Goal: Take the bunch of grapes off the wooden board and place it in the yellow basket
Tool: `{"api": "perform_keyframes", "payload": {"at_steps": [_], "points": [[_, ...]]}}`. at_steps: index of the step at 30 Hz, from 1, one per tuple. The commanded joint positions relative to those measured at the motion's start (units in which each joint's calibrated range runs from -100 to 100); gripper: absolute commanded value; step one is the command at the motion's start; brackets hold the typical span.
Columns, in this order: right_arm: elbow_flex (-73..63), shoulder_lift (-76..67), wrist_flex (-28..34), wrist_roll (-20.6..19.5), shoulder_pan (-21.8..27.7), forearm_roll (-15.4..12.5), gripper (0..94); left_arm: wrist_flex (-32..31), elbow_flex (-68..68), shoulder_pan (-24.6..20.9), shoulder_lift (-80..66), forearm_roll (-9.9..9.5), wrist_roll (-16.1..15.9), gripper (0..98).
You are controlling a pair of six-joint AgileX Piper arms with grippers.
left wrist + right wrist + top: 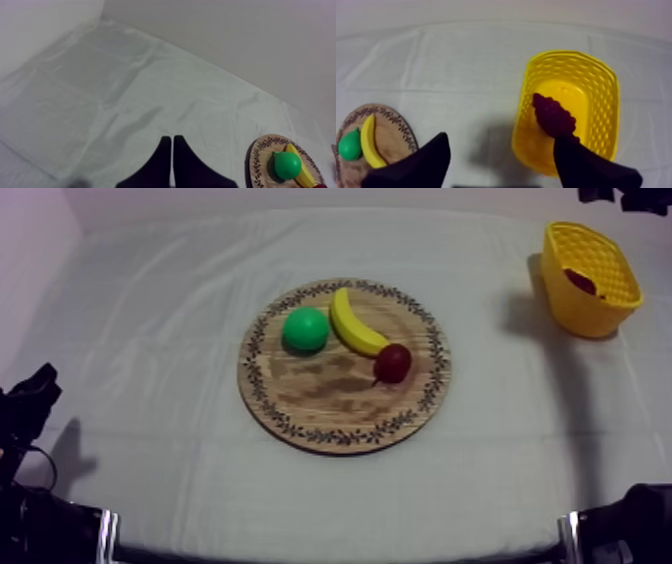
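Observation:
The dark purple bunch of grapes lies inside the yellow basket, against its near wall. My right gripper hovers above the basket's near side, open, with nothing between its fingers. Seen from above, the basket stands at the table's far right with the grapes in it, and my right arm is just beyond it. The round wooden board lies at mid-table. My left gripper is shut on nothing, low at the left, far from the board.
On the board rest a green pear, a banana and a small red fruit. Bare cloth separates the board from the basket. The pear and banana also appear beside my right gripper's left finger.

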Motion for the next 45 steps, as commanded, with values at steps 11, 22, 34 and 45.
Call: {"api": "perform_keyframes", "payload": {"at_steps": [11,22,34,45], "points": [[21.7,-27.6,-6.4,0.3,-3.2,0.1,33.9,0.0,0.0,0.0,0.0,0.01,0.0,0.1],[41.0,-46.2,-15.0,1.7,-3.2,-1.0,7.8,0.0,0.0,0.0,0.0,0.01,0.0,0.1],[70.9,-69.0,-28.0,1.1,-4.3,-0.3,0.7,0.0,0.0,0.0,0.0,0.01,0.0,0.1],[79.4,-79.0,-25.8,-4.1,-4.4,3.1,0.4,0.0,0.0,0.0,0.0,0.01,0.0,0.1]]}}
